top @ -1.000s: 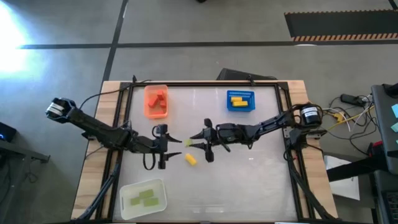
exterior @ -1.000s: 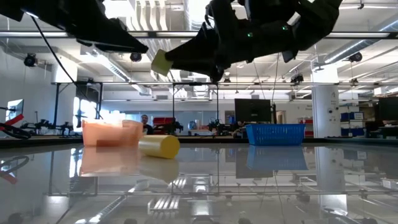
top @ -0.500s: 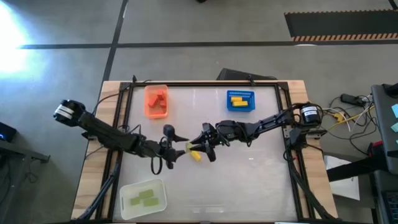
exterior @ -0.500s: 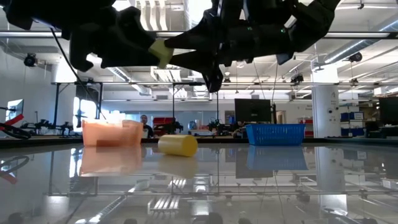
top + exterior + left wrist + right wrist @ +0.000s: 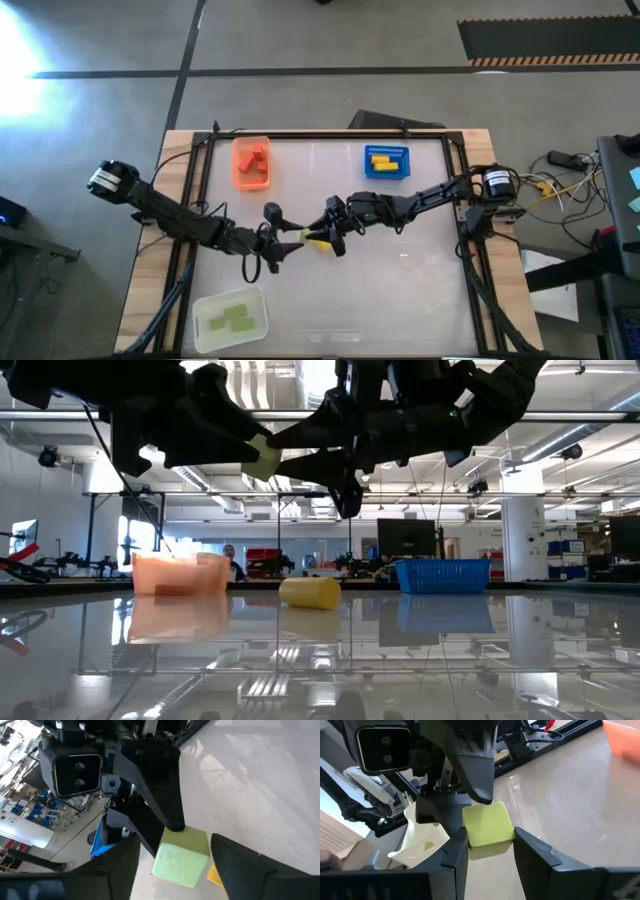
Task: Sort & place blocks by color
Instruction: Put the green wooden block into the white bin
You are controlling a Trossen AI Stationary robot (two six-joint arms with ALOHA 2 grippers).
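Note:
A light green block (image 5: 301,236) hangs in the air over the table's middle, between both grippers; the low view shows this block (image 5: 262,457) well above the glass. My right gripper (image 5: 313,234) comes from the right and is shut on it. My left gripper (image 5: 287,243) comes from the left and is open, its fingers (image 5: 122,862) standing on either side of the block (image 5: 181,857). A yellow cylinder block (image 5: 322,243) lies on its side on the table below them. My right gripper pinches the green block (image 5: 487,825) between its two fingers (image 5: 456,852), which close on opposite faces. It comes in nearly level from the table's right. The block is lifted clear of the table.
An orange tray (image 5: 238,175) with red blocks stands far left. A blue basket (image 5: 387,174) with yellow blocks stands far right. A white tray (image 5: 205,330) with green blocks stands near left. Cables run along the table frame.
My left gripper has moved toward the table's right, up to the green block, and now straddles it. My right gripper has kept hold of the block at about the same place. The yellow cylinder has rolled along the table toward the right and far side.

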